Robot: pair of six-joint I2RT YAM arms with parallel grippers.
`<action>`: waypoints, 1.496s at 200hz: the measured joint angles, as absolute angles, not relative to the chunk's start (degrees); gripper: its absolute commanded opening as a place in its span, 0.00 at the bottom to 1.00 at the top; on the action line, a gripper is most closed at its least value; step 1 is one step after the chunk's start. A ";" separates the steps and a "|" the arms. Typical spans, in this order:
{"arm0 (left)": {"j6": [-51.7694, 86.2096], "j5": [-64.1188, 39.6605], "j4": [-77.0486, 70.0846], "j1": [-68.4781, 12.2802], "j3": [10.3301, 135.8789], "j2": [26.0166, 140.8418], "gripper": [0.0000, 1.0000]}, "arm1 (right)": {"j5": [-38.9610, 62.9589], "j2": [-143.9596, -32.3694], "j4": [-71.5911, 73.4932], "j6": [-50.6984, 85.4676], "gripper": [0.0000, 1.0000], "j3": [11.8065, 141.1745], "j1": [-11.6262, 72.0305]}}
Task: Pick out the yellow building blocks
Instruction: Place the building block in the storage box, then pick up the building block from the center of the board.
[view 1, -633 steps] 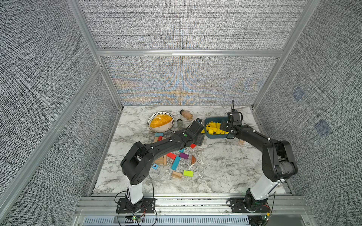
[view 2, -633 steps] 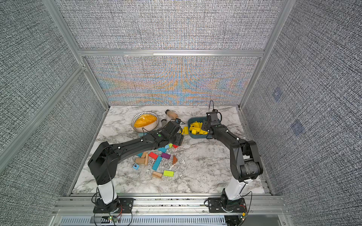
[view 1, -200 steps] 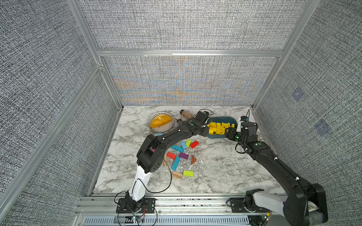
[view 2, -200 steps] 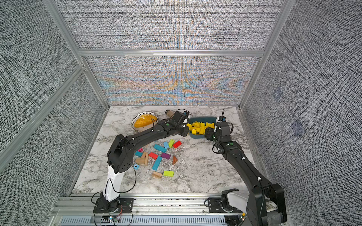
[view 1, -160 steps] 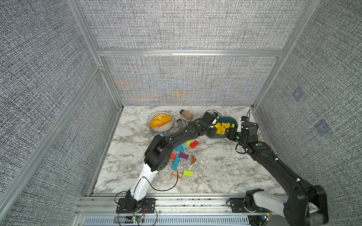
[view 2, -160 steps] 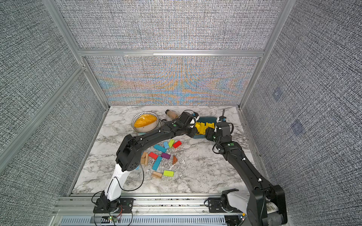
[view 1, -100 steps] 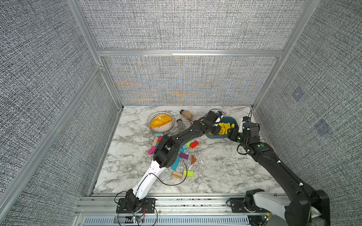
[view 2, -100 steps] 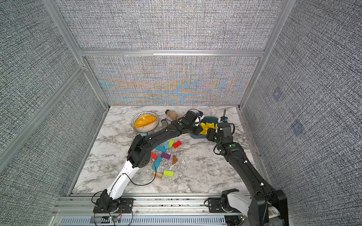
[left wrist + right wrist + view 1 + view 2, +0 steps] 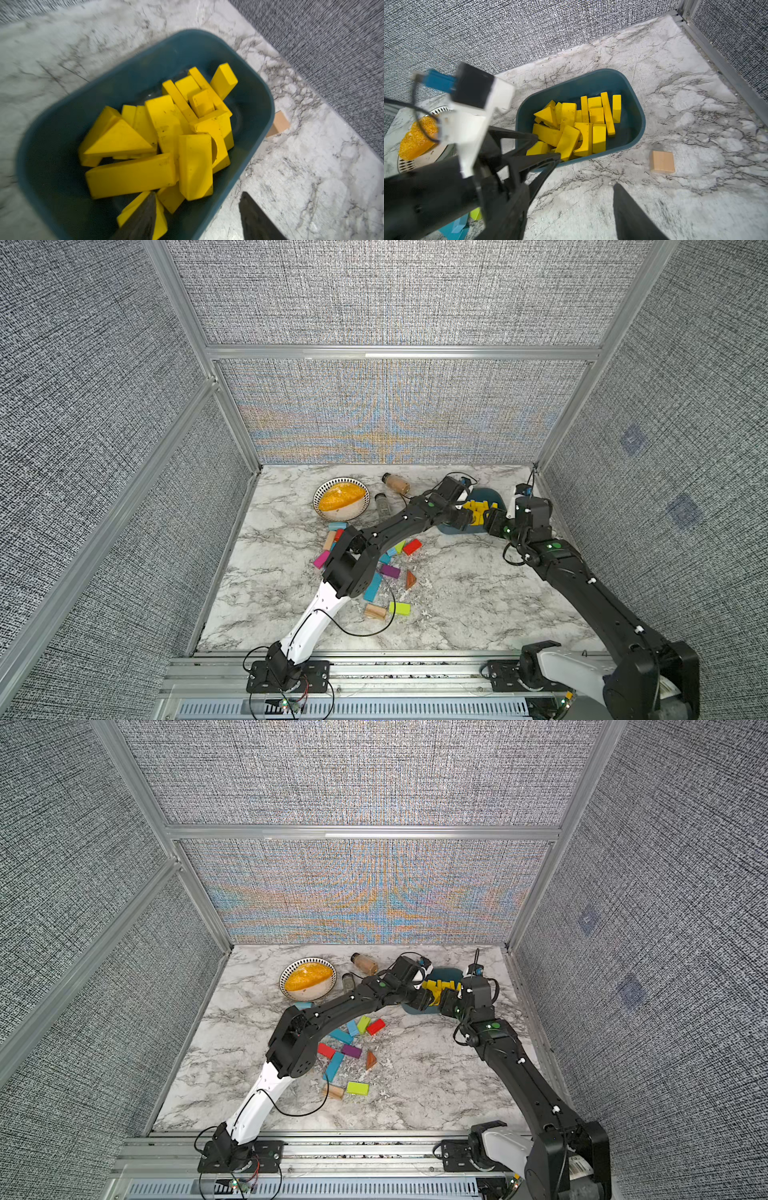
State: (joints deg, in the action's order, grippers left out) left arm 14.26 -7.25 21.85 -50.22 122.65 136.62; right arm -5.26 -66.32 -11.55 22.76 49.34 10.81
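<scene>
Several yellow building blocks [image 9: 166, 135] lie heaped in a dark teal bin [image 9: 187, 47] at the back right of the table, seen in both top views [image 9: 478, 508] [image 9: 440, 986] and in the right wrist view [image 9: 577, 124]. My left gripper [image 9: 198, 194] hangs open over the bin's near rim. One finger is above a yellow block inside the bin and the other is outside over the marble. In a top view the left gripper [image 9: 467, 518] reaches in from the left. My right gripper [image 9: 492, 522] stands open and holds nothing just in front of the bin [image 9: 591, 81], tip to tip with the left one.
A tan block [image 9: 662, 162] lies on the marble beside the bin. A patterned bowl [image 9: 341, 499] of orange stuff and two small bottles [image 9: 397, 484] sit at the back. Red, blue, purple [image 9: 390, 570] and lime-green [image 9: 400, 608] blocks are scattered mid-table under the left arm.
The left arm has stretched further over the bin and its gripper has gone from shut to open, leaving a yellow block in the bin. The right arm has drawn back from over the bin to its front right.
</scene>
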 measured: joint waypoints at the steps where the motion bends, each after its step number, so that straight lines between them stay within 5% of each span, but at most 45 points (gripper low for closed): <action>1: 14.22 -7.25 21.82 -50.22 122.50 136.35 0.69 | -5.19 -66.46 -11.55 22.76 0.65 49.50 10.81; 73: 11.11 10.72 14.37 -49.25 90.15 99.66 0.70 | -6.26 -75.37 -14.15 21.87 0.62 60.40 17.58; 143: 18.11 26.30 9.47 -44.56 57.89 75.09 0.70 | -11.70 -99.85 -18.85 22.59 0.58 77.97 31.38; 218: 22.87 31.38 7.79 -42.96 46.83 67.55 0.73 | -20.08 -120.86 -25.74 30.11 0.58 92.25 35.94; 299: 25.08 30.94 7.40 -42.61 46.06 67.96 0.73 | -27.11 -126.87 -28.91 34.74 0.63 94.43 33.36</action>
State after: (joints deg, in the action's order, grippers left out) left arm 25.08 30.94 7.40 -42.61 46.06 67.96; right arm -27.11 -126.87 -28.91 34.74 94.43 33.36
